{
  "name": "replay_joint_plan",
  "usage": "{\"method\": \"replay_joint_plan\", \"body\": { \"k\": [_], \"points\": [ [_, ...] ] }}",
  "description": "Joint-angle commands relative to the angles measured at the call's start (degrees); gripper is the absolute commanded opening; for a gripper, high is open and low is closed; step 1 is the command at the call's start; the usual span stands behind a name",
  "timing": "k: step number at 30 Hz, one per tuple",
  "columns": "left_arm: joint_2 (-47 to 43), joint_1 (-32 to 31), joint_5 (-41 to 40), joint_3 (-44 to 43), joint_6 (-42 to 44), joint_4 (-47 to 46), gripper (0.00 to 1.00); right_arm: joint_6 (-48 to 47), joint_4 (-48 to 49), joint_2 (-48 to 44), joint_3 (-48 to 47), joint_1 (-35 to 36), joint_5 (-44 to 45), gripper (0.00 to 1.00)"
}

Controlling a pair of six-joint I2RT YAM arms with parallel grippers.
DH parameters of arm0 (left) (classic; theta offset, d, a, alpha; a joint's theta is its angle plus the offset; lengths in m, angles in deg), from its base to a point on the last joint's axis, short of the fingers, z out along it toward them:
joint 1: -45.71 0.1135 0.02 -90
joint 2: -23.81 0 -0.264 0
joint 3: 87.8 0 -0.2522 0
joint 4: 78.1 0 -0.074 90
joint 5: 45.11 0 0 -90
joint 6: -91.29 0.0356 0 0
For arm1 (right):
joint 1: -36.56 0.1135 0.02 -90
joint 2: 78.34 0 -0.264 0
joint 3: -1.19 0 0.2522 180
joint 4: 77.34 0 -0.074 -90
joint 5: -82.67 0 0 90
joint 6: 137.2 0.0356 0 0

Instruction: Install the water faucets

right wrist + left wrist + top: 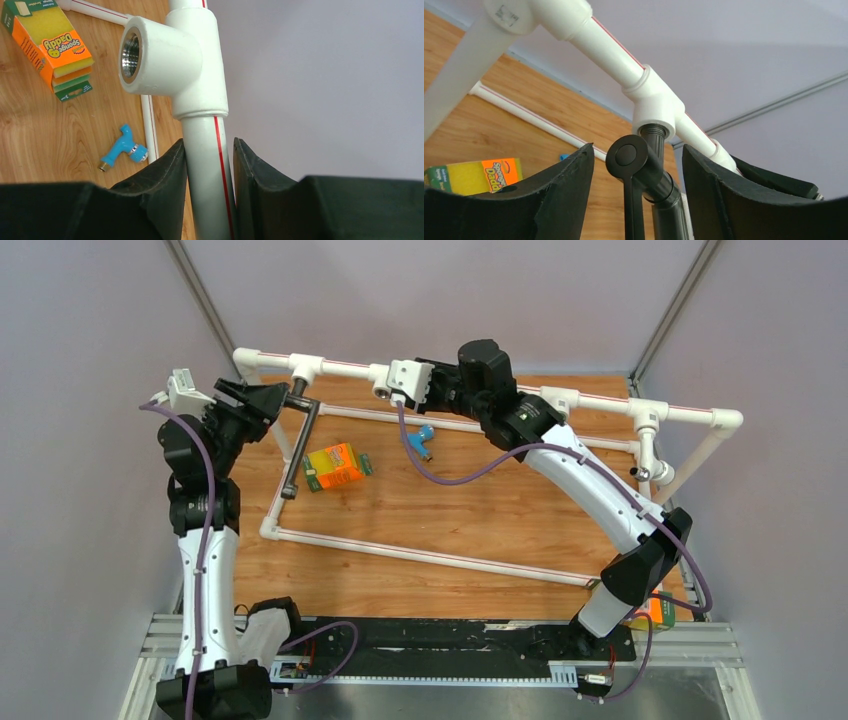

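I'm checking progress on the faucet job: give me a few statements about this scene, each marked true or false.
1. The dark faucet has its threaded end in a socket of the white pipe frame. True.
2. The left pincer is clamped on the dark faucet. False: its fingers stand apart on either side of it.
3. The right pincer grips a pipe of the frame. True.
4. The blue faucet is screwed into the frame. False: it lies loose on the table.
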Motion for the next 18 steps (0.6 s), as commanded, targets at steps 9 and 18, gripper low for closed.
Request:
{"method": "replay_joint_plan", "body": {
  "k": [9, 18],
  "points": [
    [-0.64, 0.32, 6.8, -6.02, 2.61, -4.68, 0.2, 7.4, -5.79, 3.7, 3.0, 2.52, -6.03, 0.0],
    [7.7, -15.83, 3.22, -26.48, 29.85, 17.8, 0.2, 7.4, -5.79, 3.88, 2.65, 2.52, -5.94, 0.0]
  ]
}}
